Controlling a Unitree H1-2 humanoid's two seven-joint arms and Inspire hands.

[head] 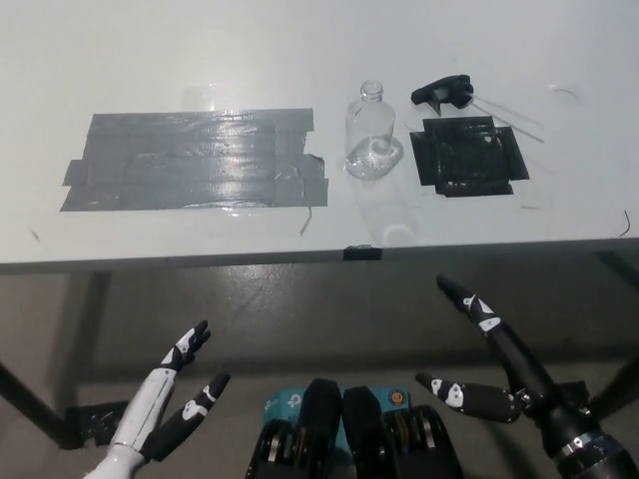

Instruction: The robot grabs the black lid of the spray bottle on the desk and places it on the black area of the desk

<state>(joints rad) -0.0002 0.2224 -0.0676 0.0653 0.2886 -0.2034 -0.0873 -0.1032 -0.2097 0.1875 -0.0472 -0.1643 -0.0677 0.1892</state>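
Note:
A clear spray bottle point(371, 137) stands uncapped on the white desk point(329, 60). Its black spray lid point(442, 94) lies on the desk just behind the black taped square point(466, 155), with its thin tube trailing to the right. My black right hand point(489, 359) hangs open below the desk's front edge, at the lower right, holding nothing. My white left hand point(170, 399) rests open at the lower left, also below the desk and far from the objects.
A large grey taped patch point(195, 160) covers the desk's left middle. The desk's front edge point(329, 256) runs across the picture above both hands. Dark floor and a desk leg point(30, 399) show below.

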